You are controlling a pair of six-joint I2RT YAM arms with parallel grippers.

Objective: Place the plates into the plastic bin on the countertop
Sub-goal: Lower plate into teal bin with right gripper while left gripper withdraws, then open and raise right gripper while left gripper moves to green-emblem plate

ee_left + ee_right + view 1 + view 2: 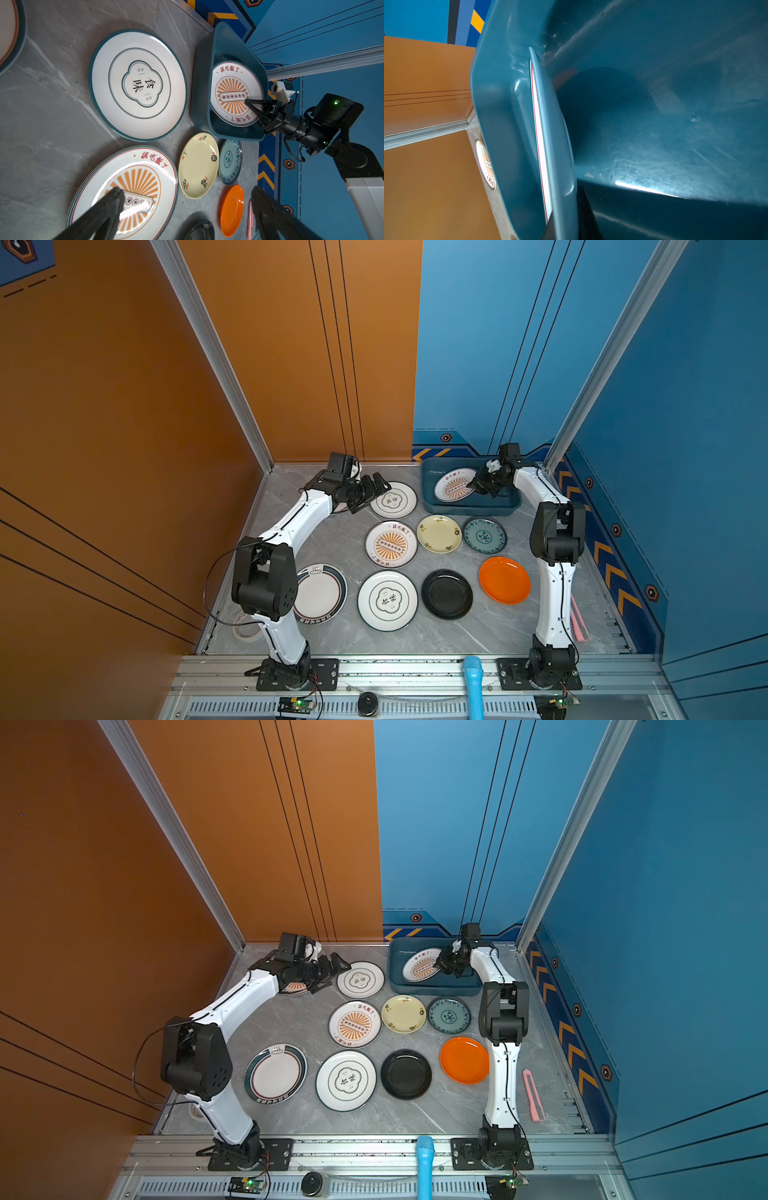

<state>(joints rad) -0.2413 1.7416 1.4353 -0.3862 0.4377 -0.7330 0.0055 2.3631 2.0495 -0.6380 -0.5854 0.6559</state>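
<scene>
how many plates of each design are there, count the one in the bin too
sunburst plates: 3 (one inside the bin, one mostly hidden under the left arm)
green emblem plates: 2
dark-rimmed white plate: 1
cream plate: 1
teal-patterned plate: 1
orange plate: 1
black plate: 1
total: 10

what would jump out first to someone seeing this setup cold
The round plates spread across the grey countertop catch the eye first, above all the bright orange plate on the right. At the back right, the right gripper is shut on the rim of a sunburst plate, which is tilted inside the teal plastic bin. The left gripper hangs open over the back left.
</scene>
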